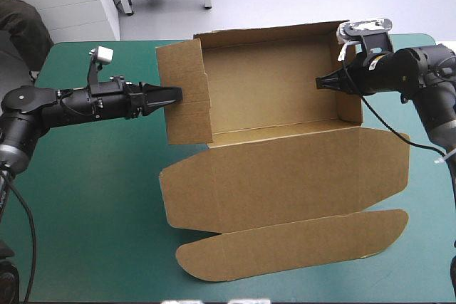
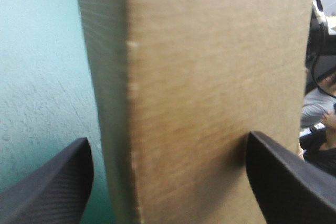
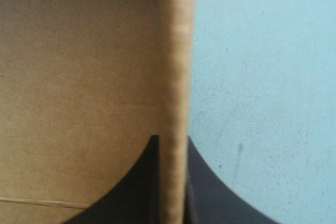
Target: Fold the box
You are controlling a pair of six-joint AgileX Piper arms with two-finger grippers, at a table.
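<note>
brown box (image 1: 285,176) pinched at one wall by the right gripper (image 3: 170,142), left gripper (image 2: 168,137) spread wide at the opposite wall.

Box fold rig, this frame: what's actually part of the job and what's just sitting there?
In the job:
- box, walls raised, lid flat toward the table's near edge
- left gripper, open, the left wall between its fingers
- right gripper, shut on the right wall

Just there:
- teal-green cover, under everything
</note>
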